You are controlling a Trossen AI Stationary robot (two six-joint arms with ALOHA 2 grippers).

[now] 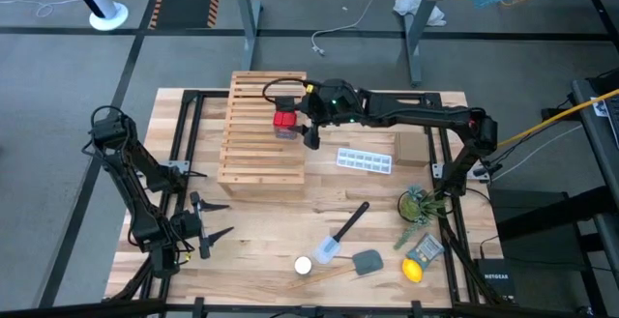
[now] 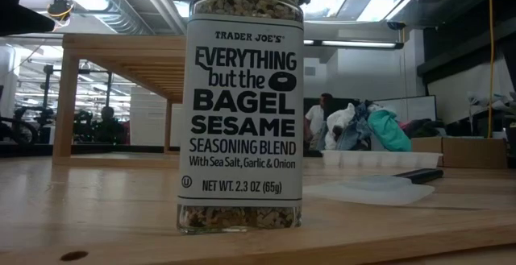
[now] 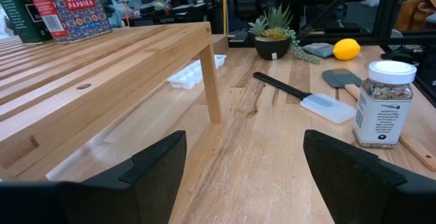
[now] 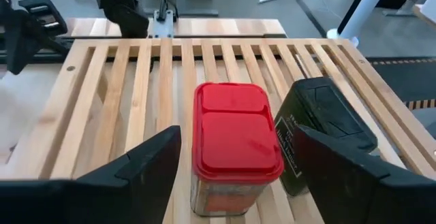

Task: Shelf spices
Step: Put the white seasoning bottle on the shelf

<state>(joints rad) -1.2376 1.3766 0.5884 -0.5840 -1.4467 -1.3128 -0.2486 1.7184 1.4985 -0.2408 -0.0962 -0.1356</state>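
Jaws first: our left gripper (image 1: 208, 229) waits low at the near-left corner of the bench (image 1: 290, 212), jaws spread wide and holding nothing. Moving right, the shelf (image 1: 261, 130) stands at the back-left of the bench, and our right gripper (image 4: 235, 163) reaches over its right part. Its jaws are wide too, straddling the red paprika tin (image 4: 235, 146) with a clear gap on both sides, so nothing is gripped. The tin stands upright on the slats, and the black container (image 4: 323, 132) stands just beside it, also on the shelf.

Further right and nearer the front, the clear jar (image 1: 304, 265) with the white lid is on the bench, well apart from the shelf, near the spatulas (image 1: 343, 236). We judge that one is the last to go up.

What could go wrong? As we read it, the far jaw sits close to the black container, so any sideways drift could nudge it over or off the slats. The red tin is narrow-footed on gapped slats; a clipped lid on withdrawal could tip it. We want a straight lift out
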